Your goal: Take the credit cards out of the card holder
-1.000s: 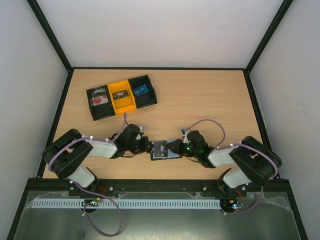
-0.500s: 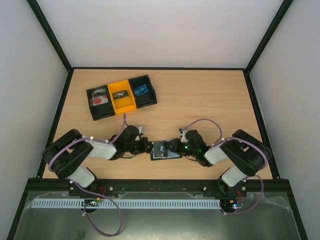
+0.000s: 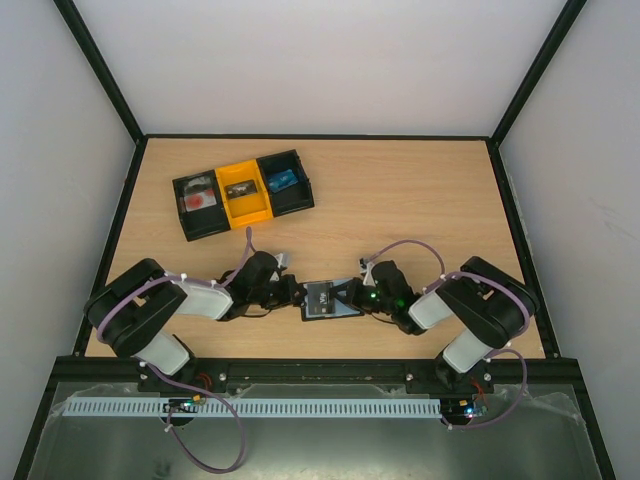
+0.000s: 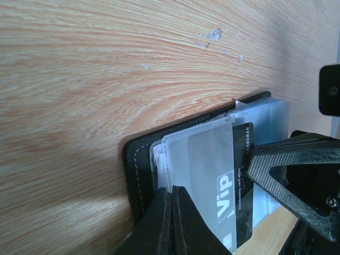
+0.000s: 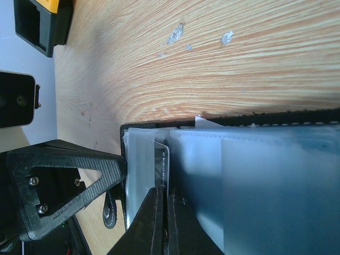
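Right pincer [image 3: 352,295] nearer, against black "Vip" card [image 4: 243,154]

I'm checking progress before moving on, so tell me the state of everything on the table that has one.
card holder: open, flat on the table.
black card: sticking partly out of its clear pocket.
left gripper: shut on the card holder's edge.
right gripper: shut on the black card.
tray: something in each compartment.

Clearance entry, as I see it: card holder [image 3: 325,299] hemmed in by my left gripper [image 3: 298,297] on one edge and right gripper [image 3: 352,295] on the other, three-compartment tray [image 3: 243,193] well apart at far left, bare table [image 3: 430,190] open beyond.
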`<action>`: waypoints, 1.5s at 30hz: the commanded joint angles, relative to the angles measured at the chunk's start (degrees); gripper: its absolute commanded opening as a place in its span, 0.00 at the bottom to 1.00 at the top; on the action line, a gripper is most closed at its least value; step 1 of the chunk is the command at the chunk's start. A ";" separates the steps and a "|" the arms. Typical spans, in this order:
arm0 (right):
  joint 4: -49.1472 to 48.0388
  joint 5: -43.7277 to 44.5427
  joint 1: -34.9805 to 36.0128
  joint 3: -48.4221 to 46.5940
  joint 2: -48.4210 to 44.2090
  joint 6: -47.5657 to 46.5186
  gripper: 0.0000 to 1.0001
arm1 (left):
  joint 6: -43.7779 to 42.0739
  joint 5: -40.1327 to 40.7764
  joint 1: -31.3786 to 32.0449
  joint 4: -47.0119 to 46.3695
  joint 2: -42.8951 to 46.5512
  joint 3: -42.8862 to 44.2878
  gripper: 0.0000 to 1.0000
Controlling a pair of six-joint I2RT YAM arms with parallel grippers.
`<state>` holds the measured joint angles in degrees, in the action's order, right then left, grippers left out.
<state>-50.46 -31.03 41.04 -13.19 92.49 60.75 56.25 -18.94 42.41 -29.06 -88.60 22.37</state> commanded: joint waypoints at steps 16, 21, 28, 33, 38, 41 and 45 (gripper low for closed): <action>13.11 10.49 -1.66 4.20 -16.28 -0.81 0.02 | -0.33 2.25 -0.83 2.92 0.84 -2.28 0.03; 23.27 17.83 -1.66 4.05 -29.53 -0.55 0.02 | -0.19 1.83 -0.84 2.87 1.49 -2.15 0.05; 27.38 24.35 -1.66 4.14 -43.07 3.68 0.02 | 2.29 -1.29 -0.61 1.38 6.62 -1.38 0.43; 24.58 26.22 -1.68 4.60 -48.42 9.62 0.02 | 4.69 -1.88 0.37 0.44 14.19 -1.01 0.66; 18.82 27.60 -1.68 4.74 -49.39 15.70 0.02 | 8.75 -6.33 0.70 -8.66 16.40 -1.89 0.73; 14.68 28.03 -1.66 4.98 -48.07 19.03 0.02 | 11.83 -6.63 1.51 -15.94 15.99 -2.51 0.73; 9.28 26.90 -1.66 4.61 -44.43 22.48 0.02 | 14.42 -6.49 2.06 -23.26 14.35 -2.62 0.73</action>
<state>-33.80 -5.26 39.68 -8.88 45.76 78.24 66.98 -24.23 43.92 -41.21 -73.10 20.64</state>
